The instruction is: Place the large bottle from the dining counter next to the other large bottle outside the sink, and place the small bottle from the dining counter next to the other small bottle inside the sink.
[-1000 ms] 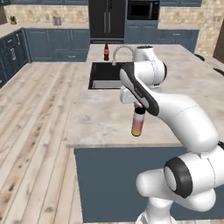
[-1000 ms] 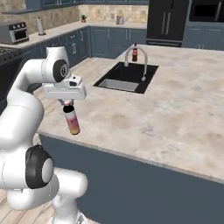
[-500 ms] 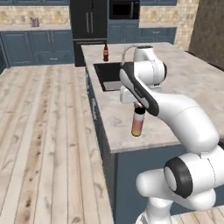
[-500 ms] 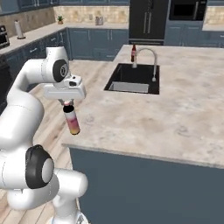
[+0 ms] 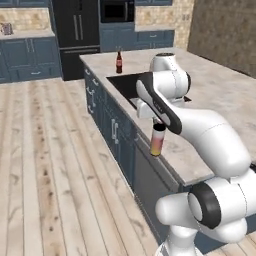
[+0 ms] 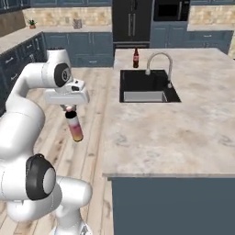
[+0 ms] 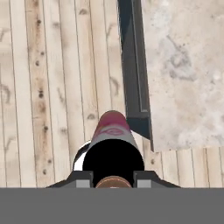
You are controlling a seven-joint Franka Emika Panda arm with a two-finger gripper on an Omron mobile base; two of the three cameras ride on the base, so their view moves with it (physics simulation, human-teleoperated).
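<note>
My gripper (image 6: 69, 109) is shut on the dark cap of a bottle (image 6: 75, 128) with a pink-to-orange body, which hangs upright below it. This held bottle (image 5: 157, 141) is in the air beside the island counter's near left corner, over the wooden floor. In the hand view the bottle (image 7: 112, 131) points down at the floor, just left of the counter's corner. A dark large bottle (image 6: 136, 58) with a red label stands on the counter behind the sink (image 6: 144, 96), outside it. That dark bottle (image 5: 119, 62) is far from the gripper. The small bottle in the sink is hidden.
The marble island counter (image 6: 174, 133) stretches ahead and to the right, with a curved faucet (image 6: 158, 59) at the sink's right rim. Wooden floor (image 5: 45, 165) lies open on the left. Dark cabinets and a black fridge (image 6: 131, 18) line the back wall.
The whole picture has shifted, so the base has moved and turned along the island. The bottle stays held in the gripper, and the arm's pose looks the same.
</note>
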